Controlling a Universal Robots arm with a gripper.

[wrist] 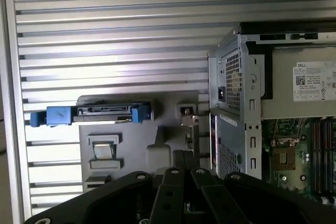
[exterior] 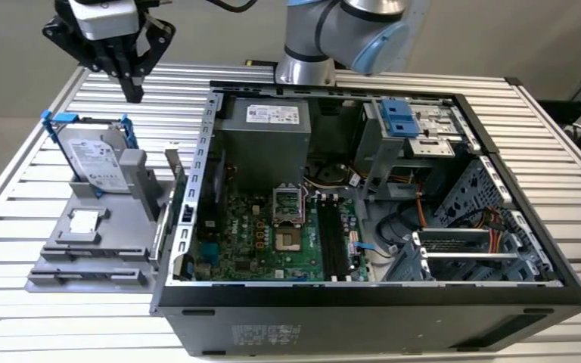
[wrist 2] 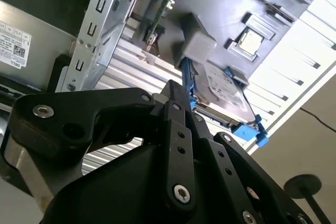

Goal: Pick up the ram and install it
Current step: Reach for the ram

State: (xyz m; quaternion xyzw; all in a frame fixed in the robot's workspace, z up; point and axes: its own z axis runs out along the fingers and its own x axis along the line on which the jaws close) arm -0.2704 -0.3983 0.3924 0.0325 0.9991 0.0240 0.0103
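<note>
In the exterior view we see the gripper (exterior: pixel 132 94) hanging over the far part of the slatted table (exterior: pixel 8 227), toward the exterior view's left; its fingers are drawn narrow together with nothing between them. It hovers above and just beyond the hard drive (exterior: pixel 97 155), which stands upright in the grey holder (exterior: pixel 88 253). The ram (exterior: pixel 169 185), as far as we can tell, is the thin stick on edge at the holder's right side, just beside the left wall of the open computer case (exterior: pixel 371 302); it is well apart from the gripper.
</note>
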